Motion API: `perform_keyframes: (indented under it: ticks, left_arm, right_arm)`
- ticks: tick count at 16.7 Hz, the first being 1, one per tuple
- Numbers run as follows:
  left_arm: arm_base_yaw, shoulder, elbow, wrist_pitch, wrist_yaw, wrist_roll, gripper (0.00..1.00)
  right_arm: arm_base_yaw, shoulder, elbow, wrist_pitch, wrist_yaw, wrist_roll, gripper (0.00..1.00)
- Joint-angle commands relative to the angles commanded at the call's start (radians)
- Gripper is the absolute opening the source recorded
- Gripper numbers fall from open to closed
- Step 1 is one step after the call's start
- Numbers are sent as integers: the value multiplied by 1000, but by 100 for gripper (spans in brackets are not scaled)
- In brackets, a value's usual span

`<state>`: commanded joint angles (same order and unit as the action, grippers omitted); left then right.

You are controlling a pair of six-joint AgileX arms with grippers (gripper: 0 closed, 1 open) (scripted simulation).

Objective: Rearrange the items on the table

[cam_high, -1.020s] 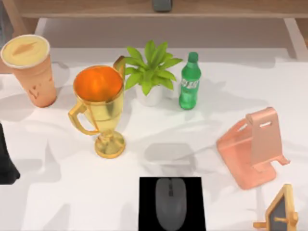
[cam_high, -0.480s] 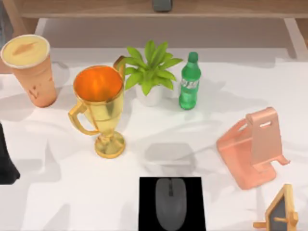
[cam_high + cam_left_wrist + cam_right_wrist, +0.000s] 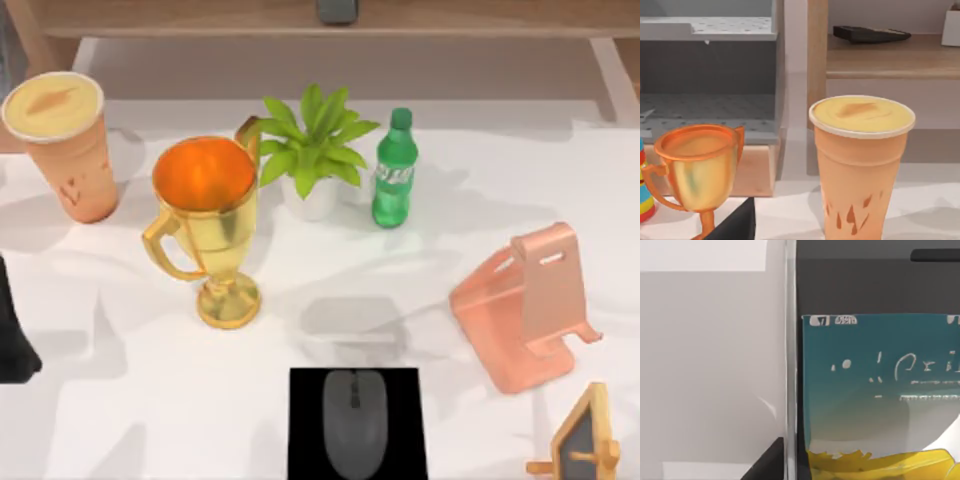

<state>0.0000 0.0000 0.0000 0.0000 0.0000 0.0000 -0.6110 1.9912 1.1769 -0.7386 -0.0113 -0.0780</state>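
Across the white table (image 3: 120, 400), seen from above, nothing has shifted over the last second: every object sits exactly where it did in the two earlier top views. At the bottom centre of the frame the grey computer mouse (image 3: 354, 423) lies on a small black pad (image 3: 306, 400). At the upper left stands the tall orange cup with a cream lid (image 3: 62, 145), and just right of it the gold trophy (image 3: 207, 222), then a potted plant (image 3: 313, 155) and a green bottle (image 3: 394, 170) along the upper middle. A pink phone stand (image 3: 527, 305) sits empty at the right, with a small wooden easel (image 3: 584, 440) at the lower right corner. A dark shape at the left edge is probably part of the left arm (image 3: 12, 340); whether that gripper is wide or narrow cannot be told. The left wrist view faces the orange cup (image 3: 860, 165) and the trophy (image 3: 699, 172). The right wrist view looks closely at a smartphone (image 3: 875, 390) with a teal and yellow screen, silver edge showing; the right gripper's state cannot be told either. This stillness suggests a pause, with the cup and the phone both apparently yet to be placed.
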Motion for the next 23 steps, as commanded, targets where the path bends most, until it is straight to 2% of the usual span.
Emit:
perform_keyframes:
  ticks: [5,11,16,19,23]
  left_arm:
    - [0,0,0,0,0,0,100]
    - [0,0,0,0,0,0,100]
    - [0,0,0,0,0,0,100]
    - [0,0,0,0,0,0,100]
    - [0,0,0,0,0,0,100]
  right_arm:
    - [-2,-29,12,-17,9,-2,0]
    - [-2,-77,65,-122,9,-3,0]
    - [7,-85,56,-114,9,5,0]
    - [88,-174,-13,-52,24,35,0]
    - [313,-414,-143,64,75,66,0]
